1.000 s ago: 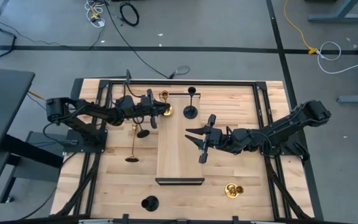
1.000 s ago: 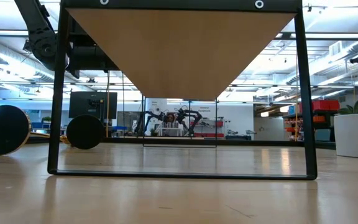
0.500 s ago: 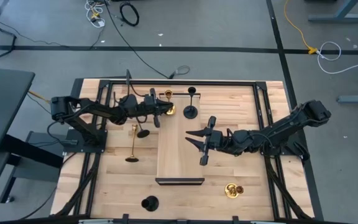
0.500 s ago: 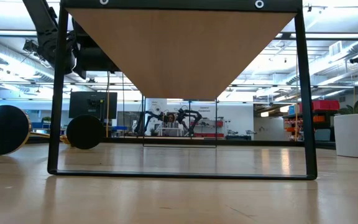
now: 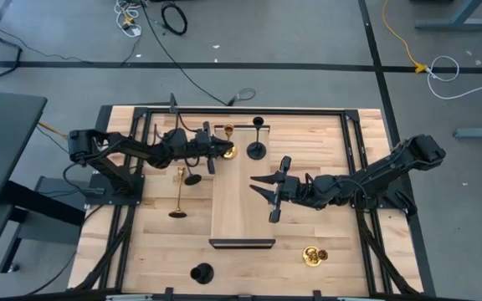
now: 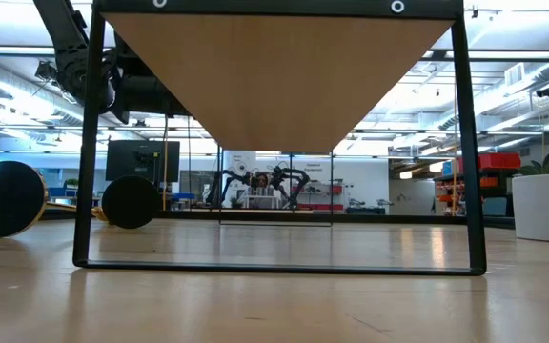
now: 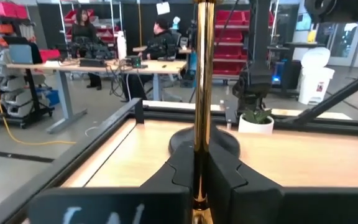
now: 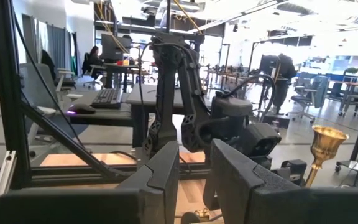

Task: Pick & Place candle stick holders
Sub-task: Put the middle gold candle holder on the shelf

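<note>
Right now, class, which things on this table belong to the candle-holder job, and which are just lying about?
Job: gold holder in the left hand; black holder on the wooden shelf; tall gold holder; black holder next to it; gold holder by the right arm; lone black holder.
Lying about: white plant pot; yellow floor cable.

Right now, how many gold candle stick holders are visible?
3: held gold holder in the left gripper, tall gold holder left of the board, low gold holder, high view's lower right. None seems hidden.
</note>
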`<move>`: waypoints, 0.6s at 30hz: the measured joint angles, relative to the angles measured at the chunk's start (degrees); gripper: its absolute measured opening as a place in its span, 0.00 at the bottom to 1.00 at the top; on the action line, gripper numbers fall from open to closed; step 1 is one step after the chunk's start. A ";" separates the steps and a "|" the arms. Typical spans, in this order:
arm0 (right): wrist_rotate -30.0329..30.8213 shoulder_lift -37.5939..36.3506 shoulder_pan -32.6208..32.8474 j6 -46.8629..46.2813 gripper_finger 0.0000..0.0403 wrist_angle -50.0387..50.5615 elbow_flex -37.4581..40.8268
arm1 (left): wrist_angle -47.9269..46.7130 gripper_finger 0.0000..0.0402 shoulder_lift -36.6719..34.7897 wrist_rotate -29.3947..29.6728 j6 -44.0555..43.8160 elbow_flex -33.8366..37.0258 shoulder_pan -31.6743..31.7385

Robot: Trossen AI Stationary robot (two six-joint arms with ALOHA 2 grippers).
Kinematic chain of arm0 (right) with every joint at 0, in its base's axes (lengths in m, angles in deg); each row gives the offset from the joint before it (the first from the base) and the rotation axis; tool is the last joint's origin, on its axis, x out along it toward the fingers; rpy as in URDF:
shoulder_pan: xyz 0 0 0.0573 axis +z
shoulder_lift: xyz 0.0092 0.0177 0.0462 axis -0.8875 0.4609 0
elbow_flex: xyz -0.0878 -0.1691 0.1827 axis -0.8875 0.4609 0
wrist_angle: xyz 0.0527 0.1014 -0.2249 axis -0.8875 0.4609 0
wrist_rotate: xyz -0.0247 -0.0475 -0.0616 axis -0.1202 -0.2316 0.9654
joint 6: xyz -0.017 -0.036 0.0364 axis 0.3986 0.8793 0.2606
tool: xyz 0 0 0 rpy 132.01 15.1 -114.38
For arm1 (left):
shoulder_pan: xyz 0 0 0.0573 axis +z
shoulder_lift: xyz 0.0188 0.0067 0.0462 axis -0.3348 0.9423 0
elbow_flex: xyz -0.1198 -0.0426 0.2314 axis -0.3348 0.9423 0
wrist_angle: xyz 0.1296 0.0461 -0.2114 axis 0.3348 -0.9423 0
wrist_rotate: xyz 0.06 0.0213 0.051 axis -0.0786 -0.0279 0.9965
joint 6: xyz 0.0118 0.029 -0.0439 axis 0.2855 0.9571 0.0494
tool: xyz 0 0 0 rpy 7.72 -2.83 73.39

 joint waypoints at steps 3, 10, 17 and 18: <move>0.00 0.00 -0.02 -0.01 0.24 -0.01 0.00 | -0.59 0.08 -0.02 0.44 0.02 -0.02 0.00; -0.02 0.00 0.00 0.00 0.24 -0.01 0.00 | -0.64 0.06 -0.02 0.58 0.05 -0.02 0.00; -0.02 0.00 0.00 0.00 0.24 0.00 0.00 | -0.88 0.10 -0.02 0.56 0.00 -0.02 0.00; -0.01 0.00 -0.02 0.00 0.24 -0.01 0.00 | -1.04 0.11 -0.02 0.56 0.00 -0.02 0.00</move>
